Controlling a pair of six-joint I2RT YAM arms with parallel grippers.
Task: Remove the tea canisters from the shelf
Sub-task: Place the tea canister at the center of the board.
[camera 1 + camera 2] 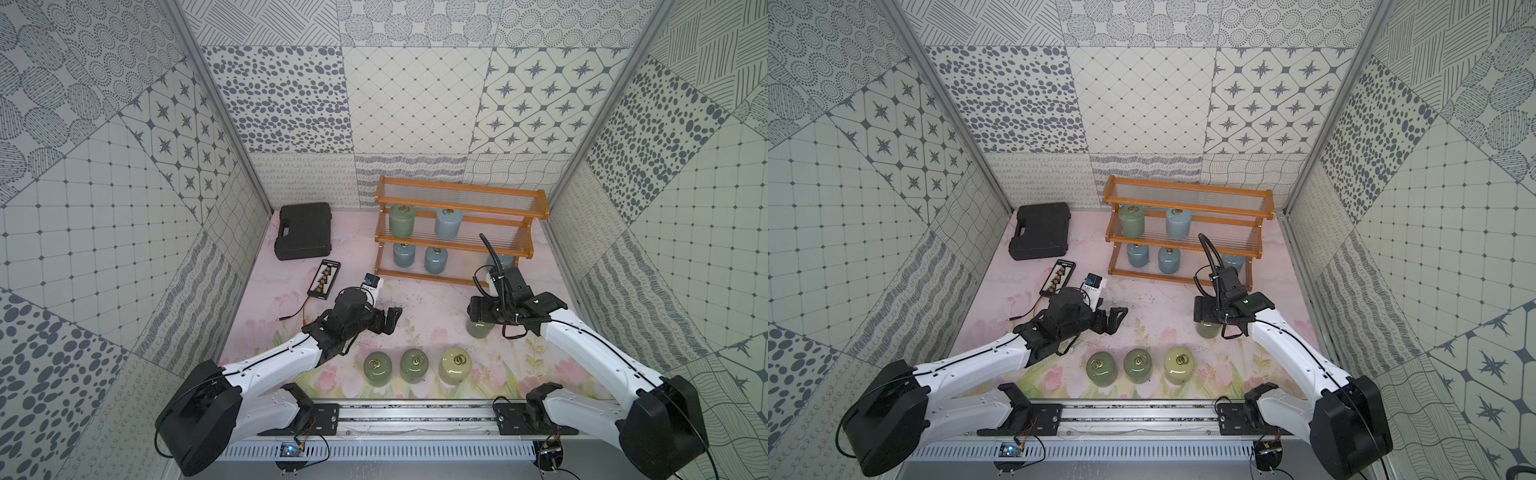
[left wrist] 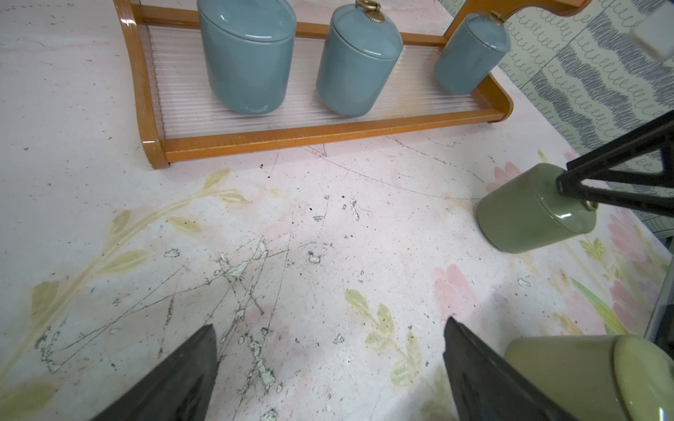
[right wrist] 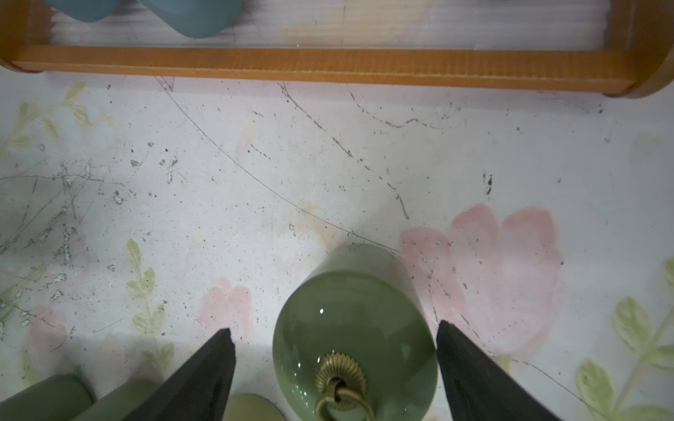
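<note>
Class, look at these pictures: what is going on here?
A robot is clearing jars off a shelf. The right gripper straddles a green jar standing on the table, jaws apart. The left gripper hangs open and empty. A cream jar and two green jars stand in a front row. On the shelf sit one more green jar and four blue jars.
</note>
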